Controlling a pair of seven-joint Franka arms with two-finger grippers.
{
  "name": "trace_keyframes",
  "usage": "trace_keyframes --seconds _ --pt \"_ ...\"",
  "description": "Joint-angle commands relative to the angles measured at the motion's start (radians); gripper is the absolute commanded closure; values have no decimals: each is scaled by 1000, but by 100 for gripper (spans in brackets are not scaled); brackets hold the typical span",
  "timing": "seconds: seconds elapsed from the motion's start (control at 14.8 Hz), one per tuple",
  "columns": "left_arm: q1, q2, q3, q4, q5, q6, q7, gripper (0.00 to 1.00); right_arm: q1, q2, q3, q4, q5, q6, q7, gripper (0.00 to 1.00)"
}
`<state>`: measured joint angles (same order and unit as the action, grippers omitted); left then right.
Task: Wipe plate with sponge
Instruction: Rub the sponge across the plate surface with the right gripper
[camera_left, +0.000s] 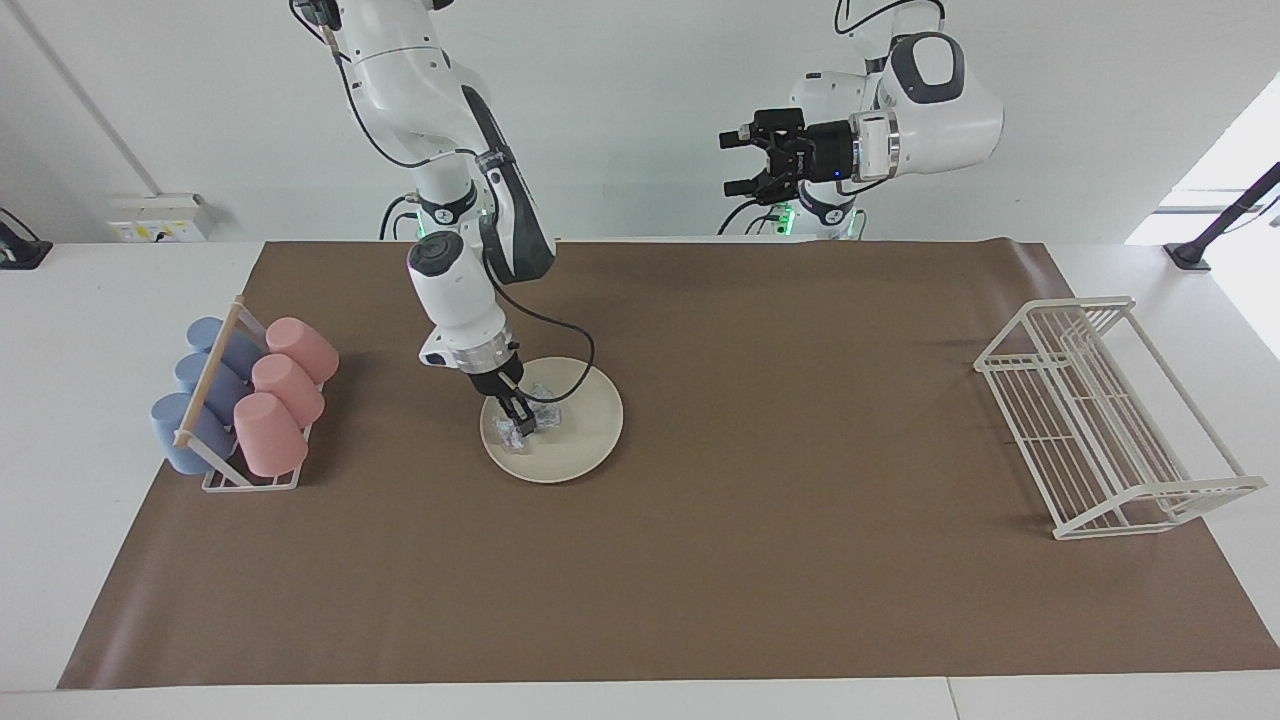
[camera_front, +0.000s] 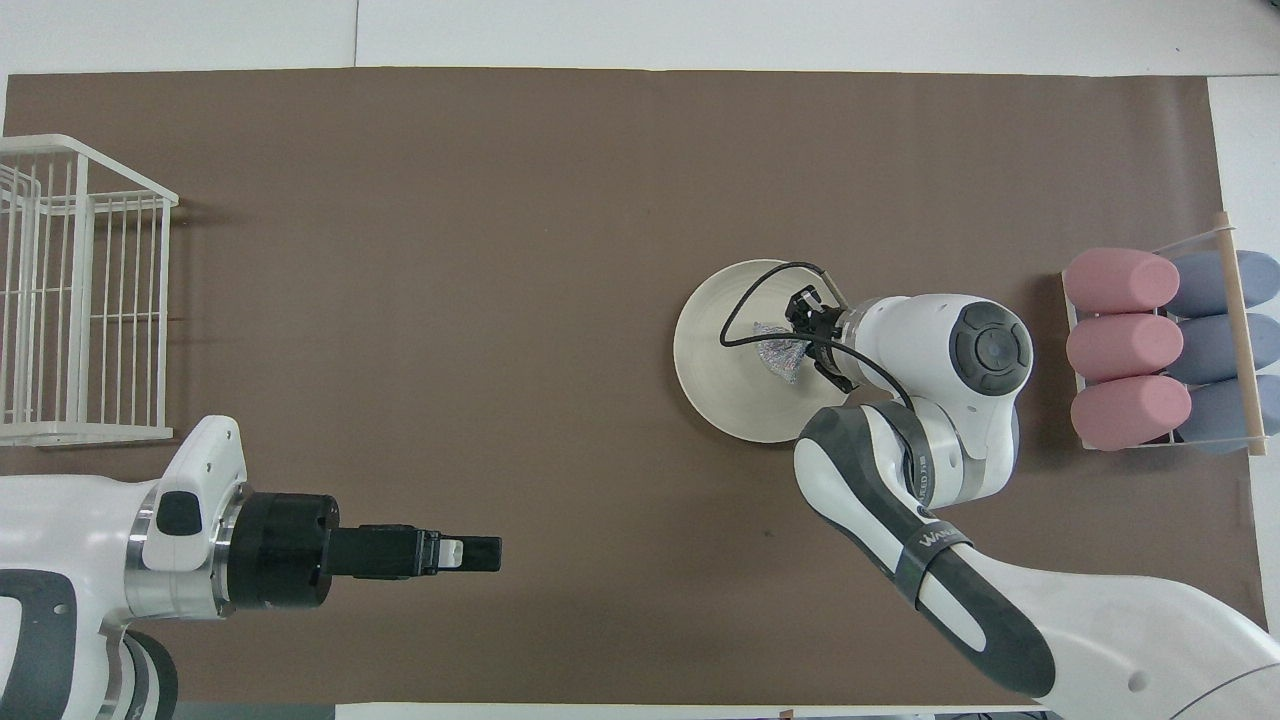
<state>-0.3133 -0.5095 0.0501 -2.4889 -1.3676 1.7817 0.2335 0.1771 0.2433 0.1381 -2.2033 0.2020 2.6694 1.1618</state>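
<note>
A round cream-white plate (camera_left: 580, 440) (camera_front: 720, 380) lies on the brown mat, toward the right arm's end of the table. My right gripper (camera_left: 519, 417) (camera_front: 800, 335) is shut on the silvery sponge (camera_left: 530, 424) (camera_front: 780, 352) and presses it onto the plate, on the side toward the cup rack. My left gripper (camera_left: 740, 159) (camera_front: 485, 553) hangs open and empty high above the mat near its own base, where that arm waits.
A wire holder with pink cups (camera_left: 285, 390) (camera_front: 1120, 345) and blue cups (camera_left: 195, 385) stands at the right arm's end. A white wire rack (camera_left: 1100, 415) (camera_front: 70, 300) stands at the left arm's end. A black cable (camera_left: 570, 345) loops over the plate.
</note>
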Motion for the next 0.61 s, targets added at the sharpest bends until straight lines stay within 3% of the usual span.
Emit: trace_keyframes --seconds 0.0,0.34,0.54 --pt "65 6 -6 21 151 -79 -14 0 13 19 11 -30 8 10 13 100" --pt "88 46 -6 62 460 -71 -28 0 134 34 11 -29 16 56 225 100" --pt "89 55 -7 76 658 -41 -29 0 148 42 9 -29 17 83 254 100"
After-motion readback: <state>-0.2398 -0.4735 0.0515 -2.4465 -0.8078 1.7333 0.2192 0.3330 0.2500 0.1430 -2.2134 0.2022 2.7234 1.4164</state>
